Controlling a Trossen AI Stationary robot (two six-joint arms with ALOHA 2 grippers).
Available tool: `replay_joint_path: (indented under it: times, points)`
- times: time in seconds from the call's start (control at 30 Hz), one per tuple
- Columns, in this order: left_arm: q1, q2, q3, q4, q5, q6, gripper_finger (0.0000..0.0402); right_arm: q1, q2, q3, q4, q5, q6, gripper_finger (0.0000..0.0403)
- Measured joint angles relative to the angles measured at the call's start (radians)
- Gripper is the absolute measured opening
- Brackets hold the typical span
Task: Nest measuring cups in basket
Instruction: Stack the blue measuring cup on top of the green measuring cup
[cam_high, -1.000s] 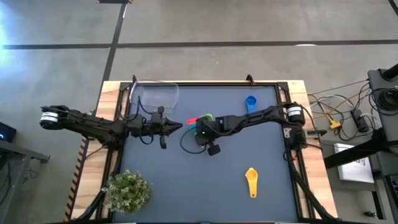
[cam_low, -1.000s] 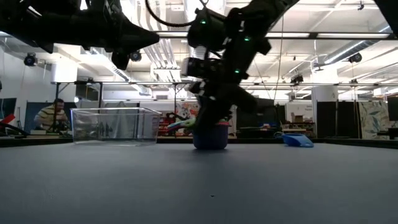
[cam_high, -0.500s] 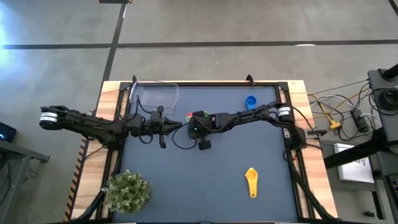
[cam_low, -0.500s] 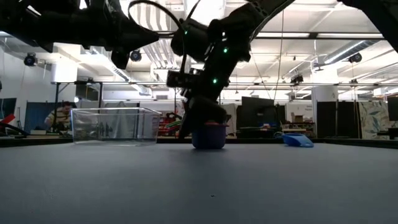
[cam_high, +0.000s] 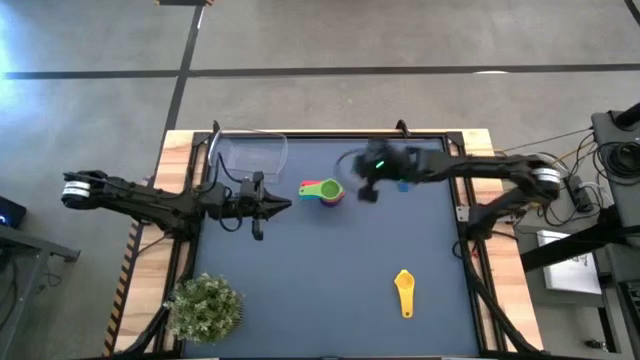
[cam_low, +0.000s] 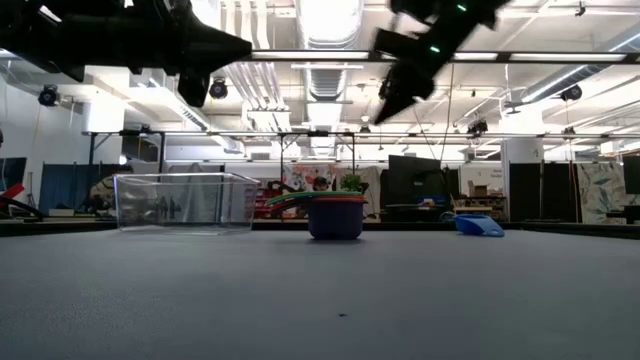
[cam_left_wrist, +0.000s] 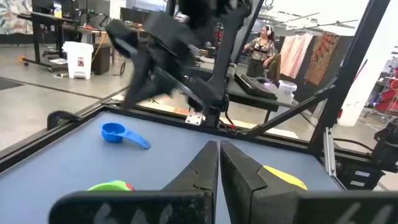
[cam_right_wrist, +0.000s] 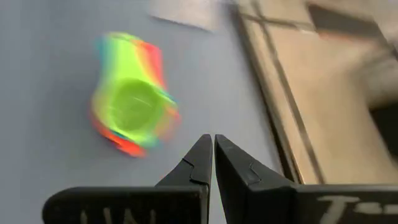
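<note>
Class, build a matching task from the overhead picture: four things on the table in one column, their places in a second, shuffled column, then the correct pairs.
Things:
1. yellow cup
2. blue cup
3. basket
4. plant

Places:
A. back left corner
B. front left corner
C. front right area, lying alone
D. back right, beside the right gripper

Pairs: 1-C, 2-D, 3-A, 4-B
</note>
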Motion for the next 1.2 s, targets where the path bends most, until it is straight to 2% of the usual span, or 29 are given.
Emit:
replay_joint_path:
  times: [0.1,0.2,0.3,0.4,0.67,0.8,0.97,1.2]
  points:
    - [0.0,0.003,0.0,-0.001,0.0,0.002,0.0,-0.136,-0.139,-0.132,0.023,-0.009,0.091,0.0009]
    - [0.0,0.003,0.0,-0.001,0.0,0.003,0.0,-0.278,-0.23,-0.219,-0.005,-0.098,0.167,0.001]
    - [0.0,0.003,0.0,0.001,-0.001,0.004,0.0,-0.405,-0.271,-0.277,-0.044,-0.212,0.227,0.0023]
    - [0.0,0.003,0.0,0.006,-0.005,0.016,0.0,-0.488,-0.276,-0.323,-0.049,-0.242,0.252,0.0047]
    - [0.0,0.004,0.004,0.007,-0.007,0.042,0.0,-0.609,-0.124,-0.338,-0.04,-0.232,0.285,0.014]
    - [0.0,0.004,0.004,0.007,-0.008,0.042,0.0,-0.647,-0.019,-0.323,-0.038,-0.233,0.292,0.0169]
    - [0.0,0.004,-0.002,-0.004,-0.01,0.042,0.0,-0.662,0.085,-0.287,-0.037,-0.23,0.264,0.0177]
    - [0.0,0.004,-0.006,-0.012,-0.01,0.026,0.0,-0.662,0.156,-0.233,-0.053,-0.206,0.288,0.016]
